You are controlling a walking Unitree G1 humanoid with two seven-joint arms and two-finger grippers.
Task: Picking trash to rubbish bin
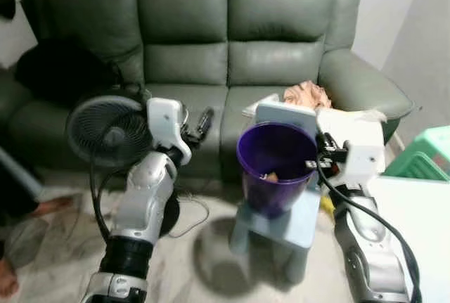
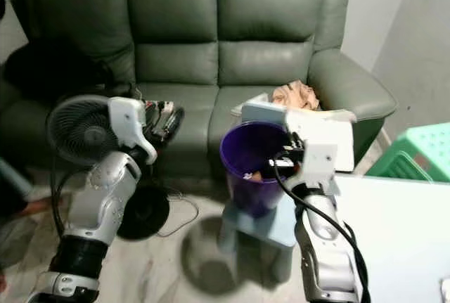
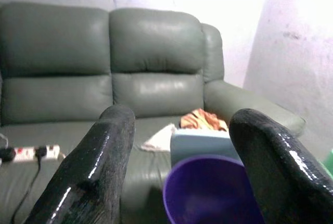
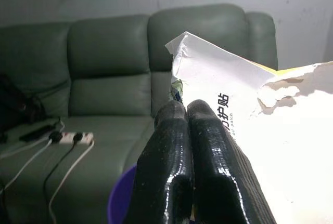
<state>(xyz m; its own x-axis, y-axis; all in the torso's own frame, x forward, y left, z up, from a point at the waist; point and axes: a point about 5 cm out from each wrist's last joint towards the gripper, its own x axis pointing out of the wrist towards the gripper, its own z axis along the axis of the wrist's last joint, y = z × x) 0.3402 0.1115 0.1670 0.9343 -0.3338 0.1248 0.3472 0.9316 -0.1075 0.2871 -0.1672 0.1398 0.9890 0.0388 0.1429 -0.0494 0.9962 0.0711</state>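
paper trash held beside the purple bin

the right gripper (image 4: 186, 110) was pinched tight on a torn white paper packet (image 4: 244, 125), holding it by one edge. the packet sat at about 3 o'clock from the purple bin (image 1: 275, 166), just beside its rim. it looked light, thin and floppy, so it could rip or slip; a hold near the thick folded edge seemed safest. the left gripper (image 3: 182, 146) had its fingers wide apart with nothing in them, at 9 o'clock from the bin. the bin stood on a small pale blue stool (image 1: 285, 224). behind was a green sofa (image 1: 211, 22) with a power strip (image 3: 34, 153) on it, and a black fan (image 1: 105, 131) at 9 o'clock.
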